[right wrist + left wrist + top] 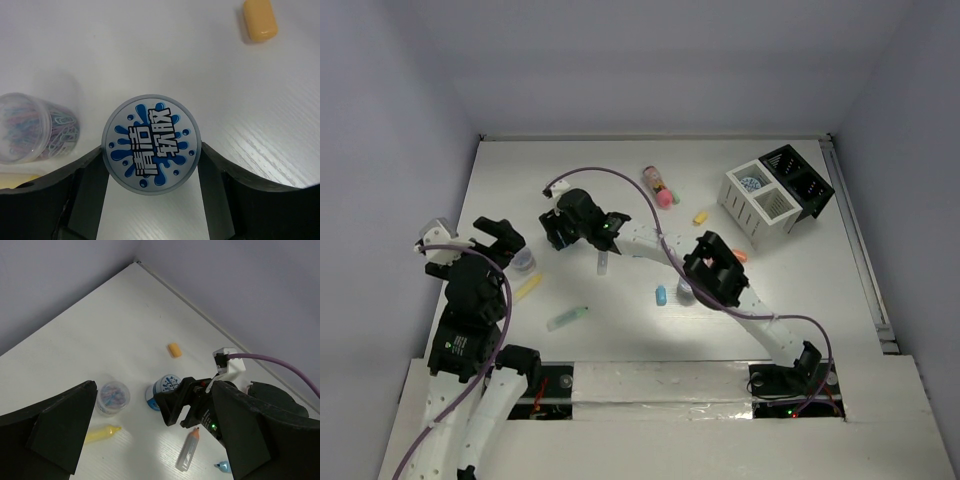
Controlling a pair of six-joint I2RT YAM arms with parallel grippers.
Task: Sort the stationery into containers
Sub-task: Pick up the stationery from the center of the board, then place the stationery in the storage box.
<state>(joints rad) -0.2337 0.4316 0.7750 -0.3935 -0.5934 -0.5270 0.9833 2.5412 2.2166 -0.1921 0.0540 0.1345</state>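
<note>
A round blue jar (151, 141) with a splash-print lid stands on the table. My right gripper (151, 150) is shut on it, a black finger (90, 175) pressed against each side. In the top view that gripper (556, 230) reaches far over to the left half of the table. The left gripper (160, 440) hangs open above the table, nothing between its fingers, near a clear jar of paper clips (113, 396). A yellow pen (102, 433) lies below it, and a grey marker with an orange tip (188, 450) lies by my right gripper. The white and black organizer (777, 195) stands at the back right.
An orange capsule (260, 20) lies just beyond the blue jar. A mint pen (567, 318), a blue capsule (661, 295), a pink bottle (664, 198) and a yellow capsule (700, 216) are scattered mid-table. Another blue-lidded jar (751, 184) sits in a white compartment.
</note>
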